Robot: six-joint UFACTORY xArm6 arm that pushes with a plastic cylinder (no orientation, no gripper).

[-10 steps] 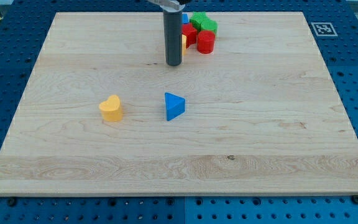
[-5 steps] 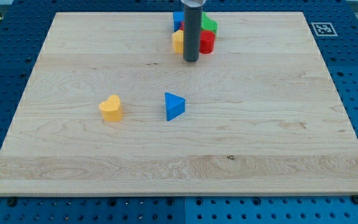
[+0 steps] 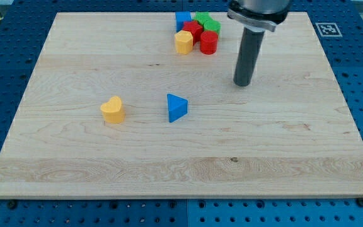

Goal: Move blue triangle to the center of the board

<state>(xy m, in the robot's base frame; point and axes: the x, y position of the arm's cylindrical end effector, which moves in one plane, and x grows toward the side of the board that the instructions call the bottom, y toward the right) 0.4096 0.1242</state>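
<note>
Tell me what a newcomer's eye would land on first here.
First, the dark rod at the view's upper right, my tip resting on the wooden board, apart from every block. Next, the blue triangle near the middle with a yellow heart to its left. Last, a cluster of coloured blocks at the top edge.

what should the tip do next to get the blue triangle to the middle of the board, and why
Probably bring my tip down toward the view's bottom-left, to a spot just left of the blue triangle. The triangle sits slightly left of the board's centre, while my tip stands apart from it at the upper right, so a short rightward push needs the tip on its left side first.
</note>
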